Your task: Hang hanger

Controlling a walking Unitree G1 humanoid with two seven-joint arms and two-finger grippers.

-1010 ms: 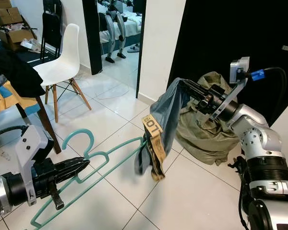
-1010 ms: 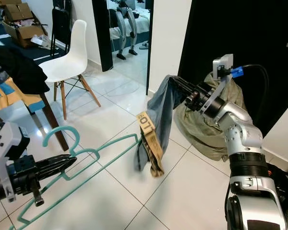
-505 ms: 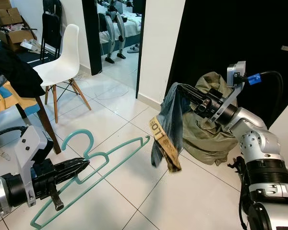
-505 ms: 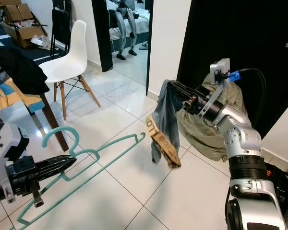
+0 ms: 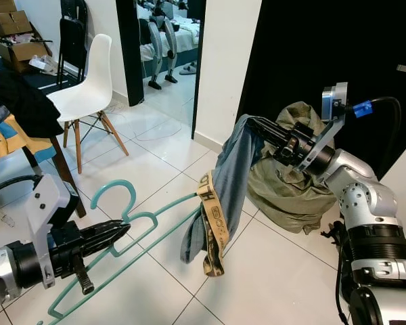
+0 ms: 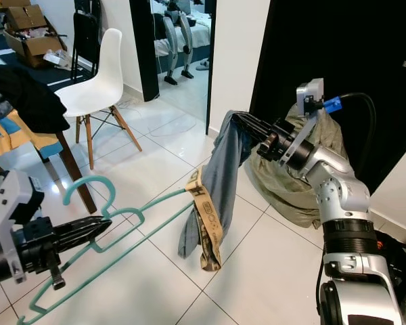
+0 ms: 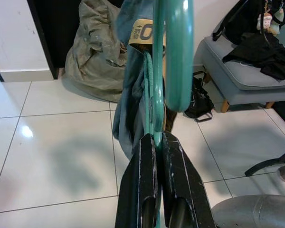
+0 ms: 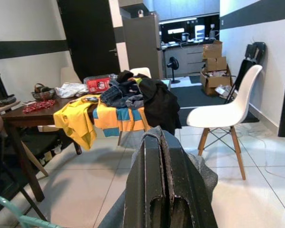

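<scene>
The left hand (image 5: 118, 232) is clamping the teal plastic hanger (image 5: 152, 223) low over the tiled floor; the right hand (image 5: 252, 124) is pinching a blue-grey garment just beside the hanger's far tip. The swinging cloth could slide off that tip.

White chair (image 5: 88, 84) on glossy tiled floor (image 5: 271, 284).

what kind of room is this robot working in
Likely a lived-in home: glossy white tiled floor, a white moulded chair with wooden legs, and a dark wooden table heaped with clothes.
</scene>
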